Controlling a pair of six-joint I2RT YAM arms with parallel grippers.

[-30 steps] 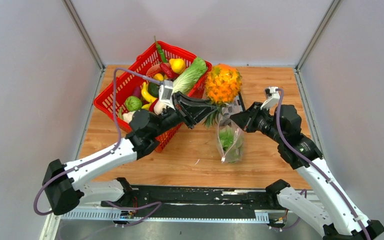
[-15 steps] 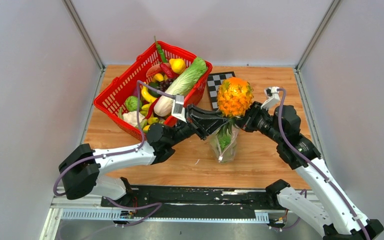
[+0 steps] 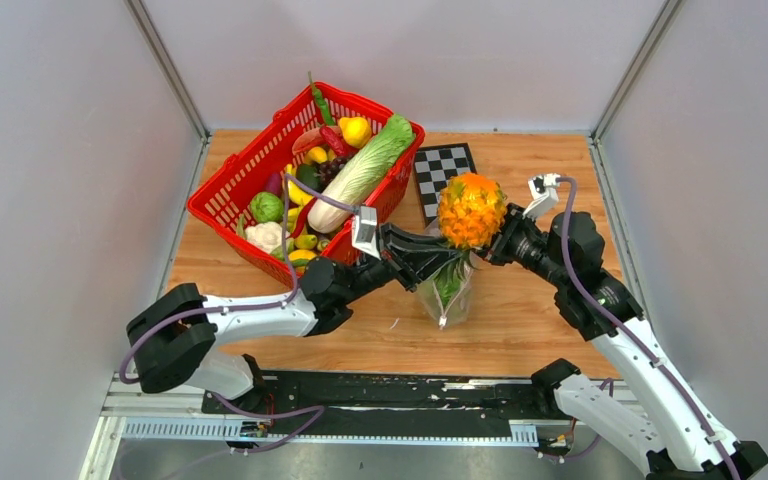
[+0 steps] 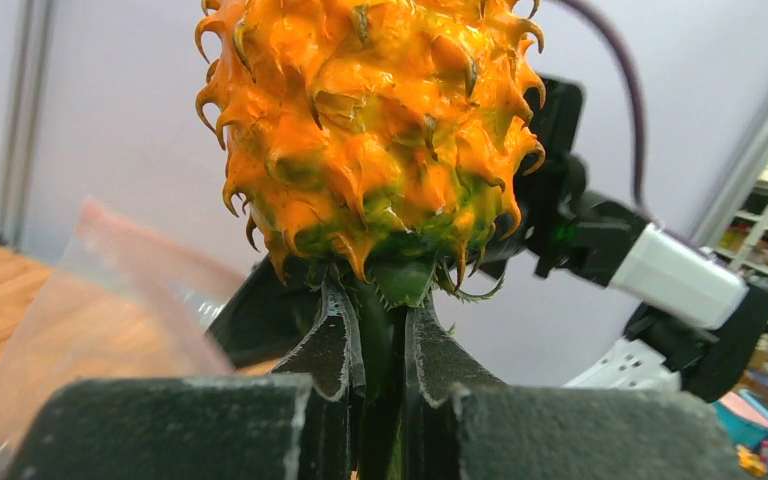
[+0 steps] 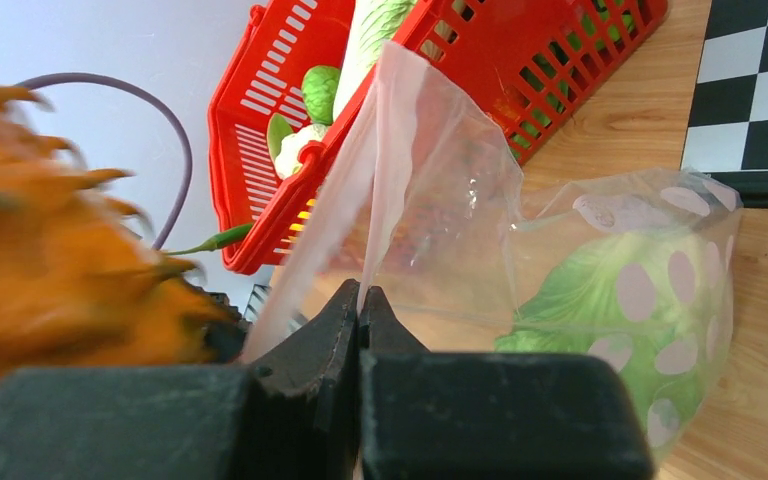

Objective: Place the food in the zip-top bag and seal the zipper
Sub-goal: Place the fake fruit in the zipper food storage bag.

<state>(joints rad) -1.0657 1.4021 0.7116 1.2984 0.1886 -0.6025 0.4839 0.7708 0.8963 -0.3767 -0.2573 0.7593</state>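
Note:
My left gripper (image 3: 448,252) is shut on the green leafy stalk of a spiky orange toy fruit (image 3: 471,208), holding it just above the mouth of the clear zip-top bag (image 3: 447,290). In the left wrist view the fruit (image 4: 380,130) fills the top, with the gripper (image 4: 385,330) clamped on the stalk. My right gripper (image 3: 497,243) is shut on the bag's mouth edge and holds it up. In the right wrist view the gripper (image 5: 360,300) pinches the pale pink zipper strip (image 5: 380,180). Green lettuce (image 5: 600,290) lies inside the bag (image 5: 460,200). The orange fruit (image 5: 50,250) is blurred at the left.
A red mesh basket (image 3: 222,186) with several more toy fruits and vegetables stands at the back left, also in the right wrist view (image 5: 260,150). A black-and-white checkerboard (image 3: 440,165) lies behind the bag. Grey walls enclose the wooden table (image 3: 540,320).
My left arm has moved the orange fruit a little to the right and down to just above the bag's mouth. The bag has bunched up under it. The right arm has barely moved.

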